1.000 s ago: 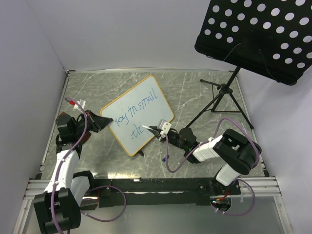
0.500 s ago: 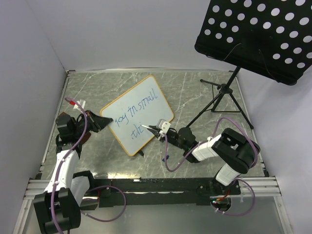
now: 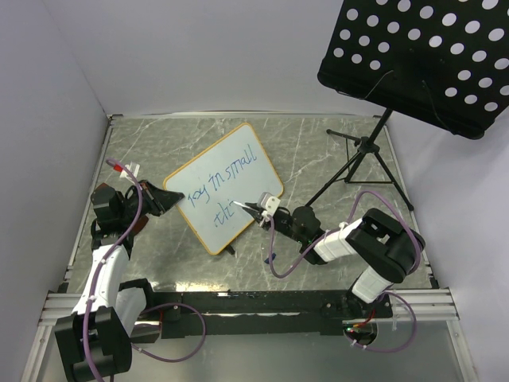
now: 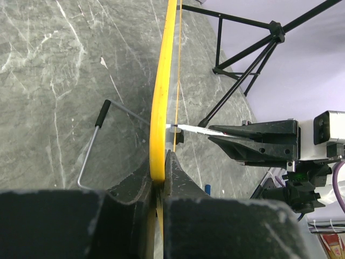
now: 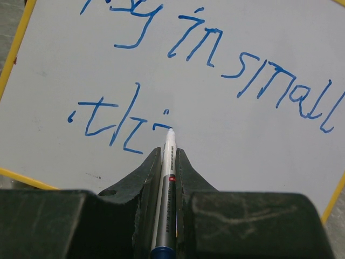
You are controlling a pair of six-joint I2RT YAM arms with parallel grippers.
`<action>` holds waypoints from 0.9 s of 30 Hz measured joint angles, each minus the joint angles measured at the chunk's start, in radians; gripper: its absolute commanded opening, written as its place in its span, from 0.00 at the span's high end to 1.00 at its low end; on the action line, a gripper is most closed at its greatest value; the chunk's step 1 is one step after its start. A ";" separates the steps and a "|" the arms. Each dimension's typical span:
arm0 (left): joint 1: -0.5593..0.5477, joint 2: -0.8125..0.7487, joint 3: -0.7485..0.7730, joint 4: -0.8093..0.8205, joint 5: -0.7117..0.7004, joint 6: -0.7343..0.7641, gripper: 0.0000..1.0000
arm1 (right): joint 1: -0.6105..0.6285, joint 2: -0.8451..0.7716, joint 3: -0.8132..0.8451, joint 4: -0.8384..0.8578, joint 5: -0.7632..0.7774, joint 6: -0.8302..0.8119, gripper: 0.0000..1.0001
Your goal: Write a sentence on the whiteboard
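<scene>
Partly written sentence point(image 5: 205, 70), whiteboard point(image 5: 259, 162), marker point(image 5: 167, 162) tip touching

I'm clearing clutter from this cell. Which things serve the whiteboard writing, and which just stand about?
In use: whiteboard, clamped at its edge by the left gripper; marker, held in the right gripper; the unfinished sentence.
Standing about: music stand.

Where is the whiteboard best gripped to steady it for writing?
Grip the whiteboard by the thin yellow frame at its left corner, coming edge-on from the left, one finger on each face. The board stands tilted up, its edge is thin enough to pinch, and that corner lies clear of the marker in the right gripper. The left gripper is shut there.
</scene>
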 measured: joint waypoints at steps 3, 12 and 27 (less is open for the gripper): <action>0.000 0.000 0.000 0.000 0.000 0.000 0.99 | -0.002 0.000 -0.004 -0.002 -0.032 -0.004 1.00; 0.000 0.000 0.000 0.000 0.000 0.000 0.99 | -0.002 -0.006 -0.023 -0.015 -0.118 -0.014 1.00; 0.000 0.000 0.000 0.000 0.000 0.001 0.99 | -0.007 -0.022 -0.033 -0.047 -0.128 -0.019 1.00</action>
